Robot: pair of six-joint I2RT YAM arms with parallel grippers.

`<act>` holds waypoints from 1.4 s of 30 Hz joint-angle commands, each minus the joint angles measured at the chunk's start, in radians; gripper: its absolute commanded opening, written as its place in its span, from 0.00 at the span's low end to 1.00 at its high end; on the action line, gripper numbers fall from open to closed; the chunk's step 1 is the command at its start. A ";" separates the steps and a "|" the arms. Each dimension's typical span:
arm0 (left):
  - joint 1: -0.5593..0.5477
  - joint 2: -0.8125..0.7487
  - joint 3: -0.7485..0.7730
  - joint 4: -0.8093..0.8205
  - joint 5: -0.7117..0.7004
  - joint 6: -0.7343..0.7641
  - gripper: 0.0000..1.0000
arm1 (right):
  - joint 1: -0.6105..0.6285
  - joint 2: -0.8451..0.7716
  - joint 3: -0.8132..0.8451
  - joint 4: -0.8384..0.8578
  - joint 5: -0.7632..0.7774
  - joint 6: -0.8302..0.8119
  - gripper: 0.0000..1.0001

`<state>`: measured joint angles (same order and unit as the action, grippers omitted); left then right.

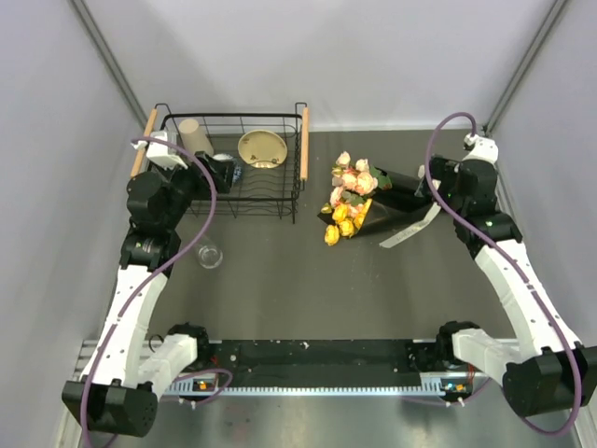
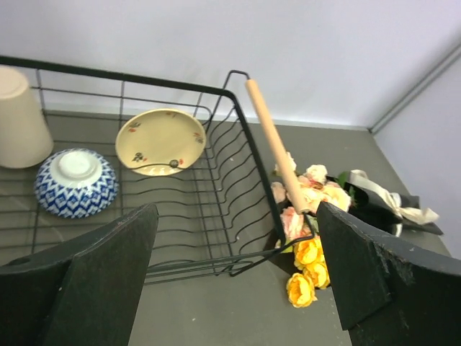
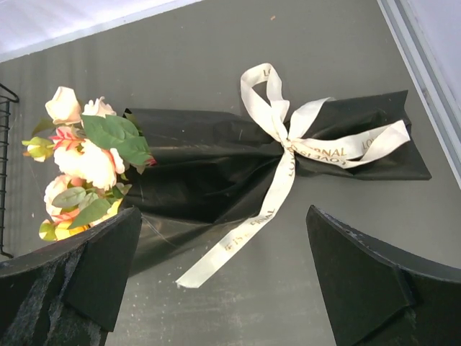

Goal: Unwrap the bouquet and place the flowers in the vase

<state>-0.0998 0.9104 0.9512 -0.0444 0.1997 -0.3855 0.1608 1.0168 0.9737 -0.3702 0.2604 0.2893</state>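
Observation:
The bouquet (image 1: 387,198) lies on its side at the table's back right, wrapped in black paper (image 3: 209,173) and tied with a cream ribbon (image 3: 288,144). Its yellow and peach-pink flowers (image 1: 347,201) point left toward the basket; they also show in the wrist views (image 2: 310,209) (image 3: 86,158). My right gripper (image 3: 223,281) hovers open over the wrapped stems and the ribbon's loose tail, holding nothing (image 1: 425,187). My left gripper (image 2: 238,267) stands open and empty above the basket. The small clear glass vase (image 1: 210,255) stands on the table in front of the basket.
A black wire basket (image 1: 233,116) with wooden handles (image 1: 303,145) sits at the back left. It holds a beige cup (image 1: 196,135), a cream plate (image 1: 262,148) and a blue-patterned bowl (image 2: 75,182). Walls close in at the back and both sides.

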 commanded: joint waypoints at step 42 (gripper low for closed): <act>-1.040 0.802 0.577 -0.262 -0.046 0.189 0.72 | -0.443 0.469 -0.277 0.363 -0.610 0.260 0.49</act>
<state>-1.1431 1.7634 1.5509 -0.3466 0.1684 -0.1837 -0.2840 1.4601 0.7147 -0.1223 -0.2935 0.5343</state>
